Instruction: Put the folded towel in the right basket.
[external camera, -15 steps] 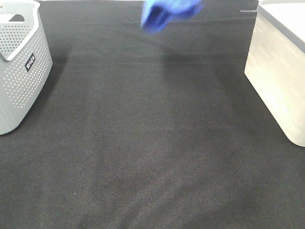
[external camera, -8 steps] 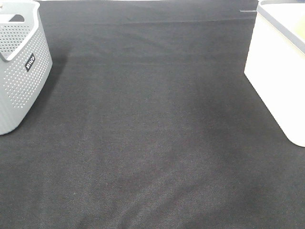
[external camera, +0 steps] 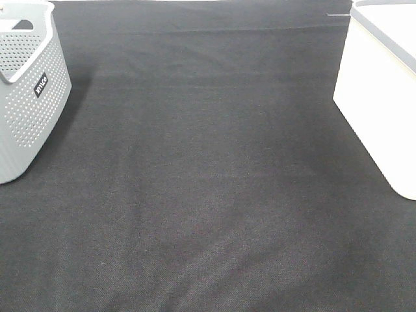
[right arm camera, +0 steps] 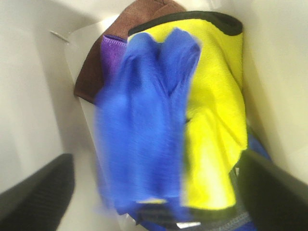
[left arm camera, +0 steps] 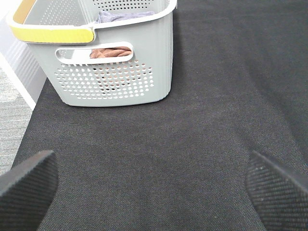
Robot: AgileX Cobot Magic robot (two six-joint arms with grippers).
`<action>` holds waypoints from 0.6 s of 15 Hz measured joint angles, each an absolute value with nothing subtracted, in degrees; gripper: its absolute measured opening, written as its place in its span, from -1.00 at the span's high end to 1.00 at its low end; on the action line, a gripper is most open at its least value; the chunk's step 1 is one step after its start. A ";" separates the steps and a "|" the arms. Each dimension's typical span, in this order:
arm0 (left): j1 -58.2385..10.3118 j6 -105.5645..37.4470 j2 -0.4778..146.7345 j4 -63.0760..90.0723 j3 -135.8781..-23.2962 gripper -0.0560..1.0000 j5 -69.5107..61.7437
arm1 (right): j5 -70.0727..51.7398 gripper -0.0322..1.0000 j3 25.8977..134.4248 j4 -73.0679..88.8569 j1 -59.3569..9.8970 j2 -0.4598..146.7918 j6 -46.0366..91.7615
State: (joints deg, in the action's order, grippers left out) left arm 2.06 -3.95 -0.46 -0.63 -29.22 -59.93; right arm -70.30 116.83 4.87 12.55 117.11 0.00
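Observation:
The blue folded towel (right arm camera: 144, 130) shows blurred in the right wrist view, inside the white right basket (right arm camera: 29, 96), over a yellow towel (right arm camera: 216, 96) and a brown one (right arm camera: 125, 29). My right gripper (right arm camera: 156, 192) is open above the basket, its fingers spread wide on either side of the towel. My left gripper (left arm camera: 154, 192) is open and empty over the black cloth near the grey left basket (left arm camera: 115, 77). In the exterior high view neither gripper nor the towel shows; only the right basket's wall (external camera: 380, 104) is seen.
The grey perforated left basket (external camera: 26, 91) stands at the left edge and holds other towels (left arm camera: 110, 52). A black cloth (external camera: 208, 182) covers the table between the two baskets. The table's edge and floor (left arm camera: 12, 120) lie past the left basket.
The blue towel, at the top of the exterior high view one second ago, has left that view toward the right basket. Nothing else on the table has moved.

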 joint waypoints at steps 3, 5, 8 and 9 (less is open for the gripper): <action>2.06 -3.95 -0.46 -0.63 -29.22 -0.98 -59.93 | -70.30 -0.91 116.83 5.61 12.55 116.43 0.00; 2.06 -3.95 -0.46 -0.63 -29.22 -0.98 -59.93 | -70.30 -0.93 116.83 6.93 12.55 114.59 0.00; 2.06 -3.95 -0.46 -0.63 -29.22 -0.98 -59.93 | -70.19 -0.93 116.83 7.10 6.65 109.72 0.00; 2.06 -3.95 -0.46 -0.63 -29.22 -0.98 -59.93 | -70.13 -0.93 116.83 6.19 2.98 108.46 0.00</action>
